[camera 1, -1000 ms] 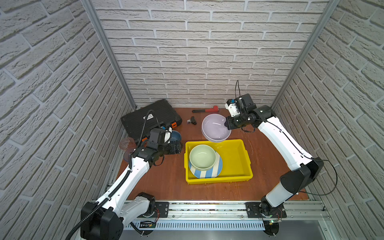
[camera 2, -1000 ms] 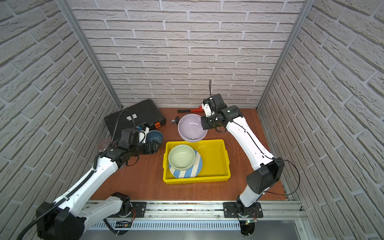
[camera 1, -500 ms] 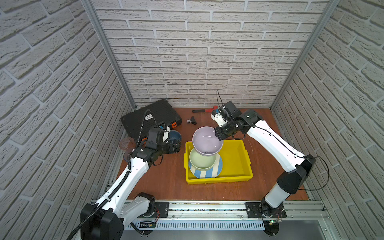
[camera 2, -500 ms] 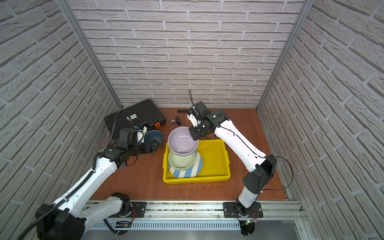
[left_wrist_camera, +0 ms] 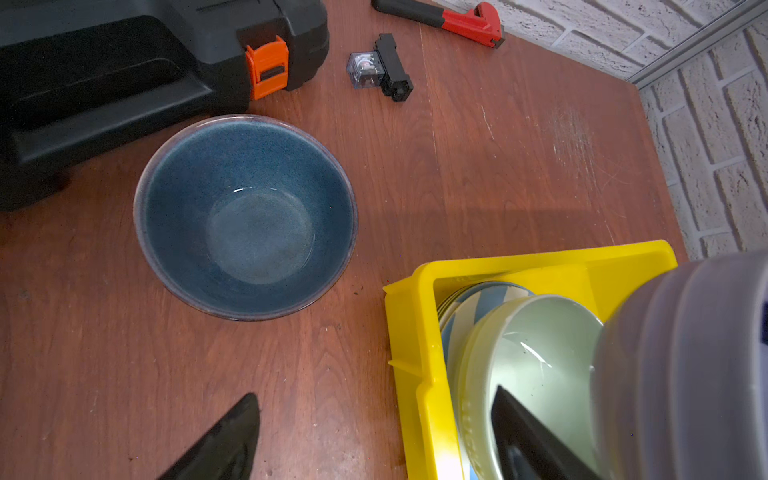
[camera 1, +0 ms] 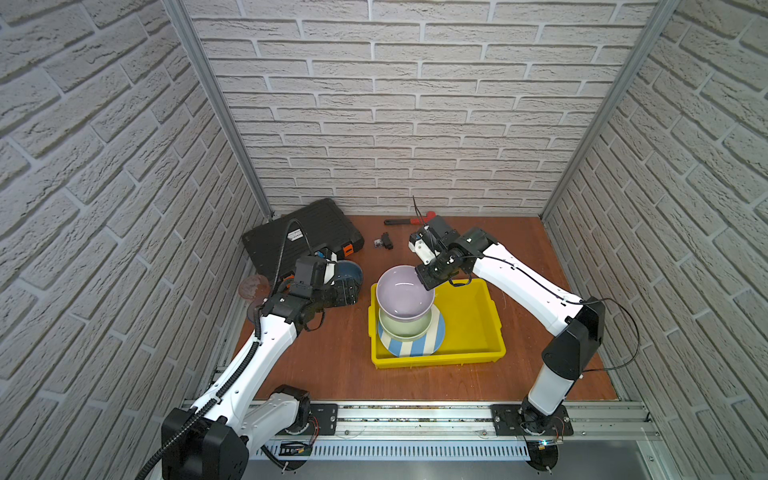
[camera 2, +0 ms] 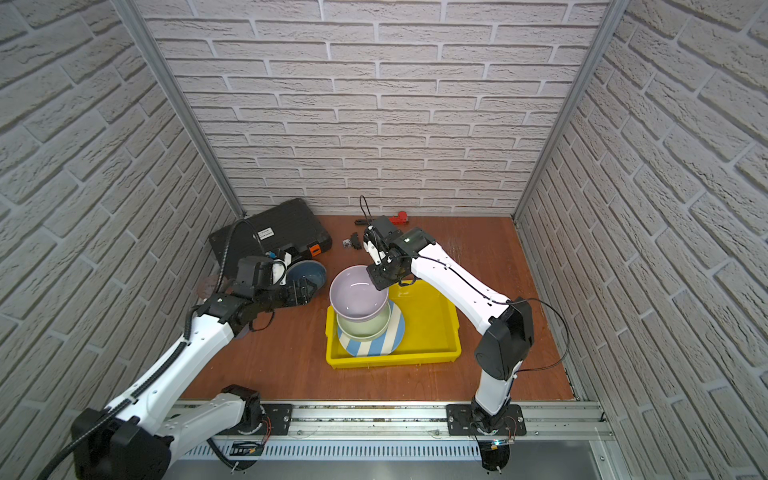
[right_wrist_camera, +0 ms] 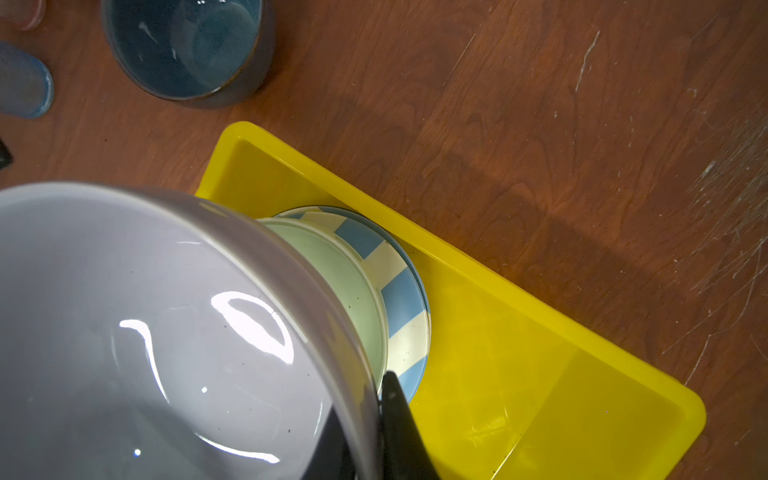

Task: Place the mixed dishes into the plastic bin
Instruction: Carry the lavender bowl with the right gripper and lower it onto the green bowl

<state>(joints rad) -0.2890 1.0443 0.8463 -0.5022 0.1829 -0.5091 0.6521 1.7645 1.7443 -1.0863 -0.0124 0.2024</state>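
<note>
My right gripper (camera 1: 428,280) (right_wrist_camera: 365,424) is shut on the rim of the lavender bowl (camera 1: 403,293) (right_wrist_camera: 145,332). It holds the bowl tilted just over the pale green bowl (camera 1: 405,328), which sits on the blue-white striped plate (camera 1: 415,345) inside the yellow plastic bin (camera 1: 478,357). Whether the two bowls touch is unclear. The blue bowl (camera 1: 349,270) (left_wrist_camera: 245,216) stands on the table left of the bin. My left gripper (camera 1: 351,291) (left_wrist_camera: 374,395) hangs open and empty at the near side of that bowl. Two tinted tumblers (right_wrist_camera: 23,83) stand left of the blue bowl.
A black tool case (camera 1: 299,237) with orange latches lies at the back left. A red pipe wrench (camera 1: 411,220) rests by the back wall, and a small black-and-clear part (camera 1: 384,241) lies near it. Brick walls close in three sides.
My right gripper has carried the lavender bowl from behind the bin forward and down over the pale green bowl. The left arm has barely moved.
</note>
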